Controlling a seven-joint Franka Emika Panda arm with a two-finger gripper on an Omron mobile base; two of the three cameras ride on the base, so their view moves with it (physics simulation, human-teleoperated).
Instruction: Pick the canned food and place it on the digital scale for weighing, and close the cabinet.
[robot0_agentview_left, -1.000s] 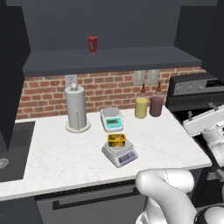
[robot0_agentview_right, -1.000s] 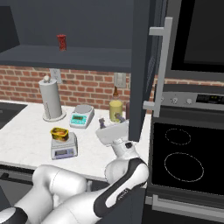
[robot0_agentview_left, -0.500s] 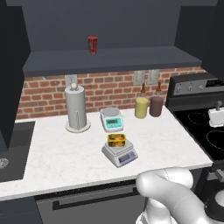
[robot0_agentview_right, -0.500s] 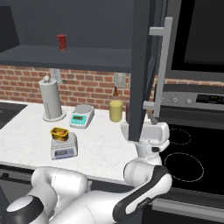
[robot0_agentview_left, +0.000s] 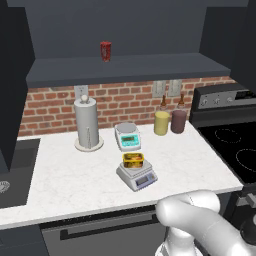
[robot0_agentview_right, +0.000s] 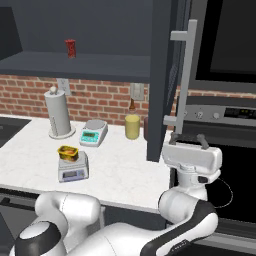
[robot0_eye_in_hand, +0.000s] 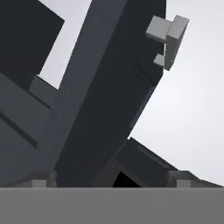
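The canned food (robot0_agentview_left: 133, 160) (robot0_agentview_right: 69, 151), a low yellow tin with a dark top, rests on the square platter of the light grey digital scale (robot0_agentview_left: 138, 177) (robot0_agentview_right: 73, 169). The dark grey cabinet stands open, and its right door (robot0_agentview_right: 165, 75) (robot0_eye_in_hand: 109, 87) juts out over the counter with its silver bar handle (robot0_agentview_right: 183, 75) (robot0_eye_in_hand: 169, 35). My gripper (robot0_agentview_right: 189, 138) (robot0_eye_in_hand: 113, 178) hangs below that door's lower edge, right of the counter, pointing up. It is open with nothing between its fingers.
A red can (robot0_agentview_left: 105, 50) (robot0_agentview_right: 70, 48) stands on the cabinet shelf. A white scale with teal front (robot0_agentview_left: 128, 136), a paper towel holder (robot0_agentview_left: 88, 124), a yellow jar (robot0_agentview_left: 161, 122) and a brown jar (robot0_agentview_left: 178, 121) line the back. The stove (robot0_agentview_left: 235, 150) is at right, the sink (robot0_agentview_left: 15, 175) at left.
My hand has swung right from the counter's edge to under the open right door and now points up. The tin and scale have not moved.
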